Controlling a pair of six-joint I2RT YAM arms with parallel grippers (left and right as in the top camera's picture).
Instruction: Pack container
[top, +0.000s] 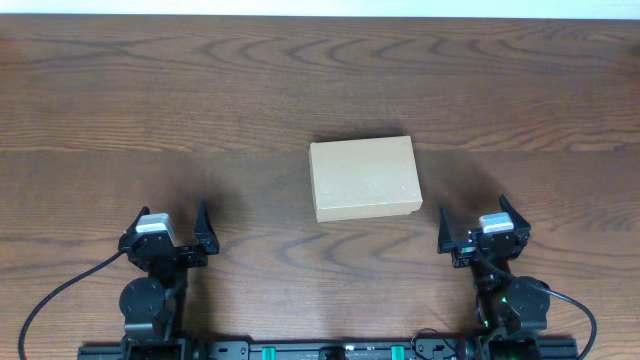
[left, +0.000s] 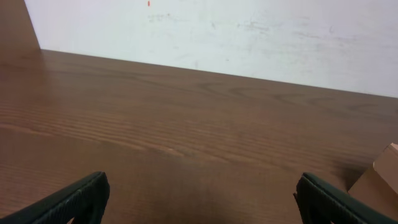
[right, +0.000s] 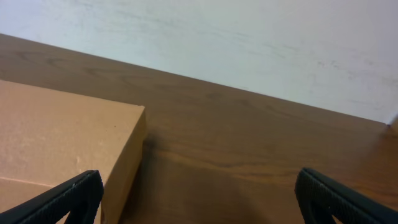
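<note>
1. both hands are wide open and hold nothing. the left gripper (top: 170, 228) and the right gripper (top: 473, 220) hang well above the table by its near edge, well apart from each other.
2. the container (top: 363, 178) lies flat in the middle of the table, between the two grippers and a bit farther back. neither gripper touches it.
3. it is nearer the right gripper. the right wrist view shows the box close on the left side, and the left wrist view shows only one corner at the right edge.
4. from above the lid looks shut and flat. i cannot tell which side has the hinge.
5. i think no step is going on right now, and the arms look like they are resting. i see nothing to put in the box, so i cannot tell if packing has not begun or is all done.
6. if it has not begun, one gripper would need to reach the box and lift the flap. the other may need to hold the box, since light card could slide on smooth wood.
7. the table is dark brown wood with wavy lines. behind it is a white wall (left: 249, 37) with faint marks.
</note>
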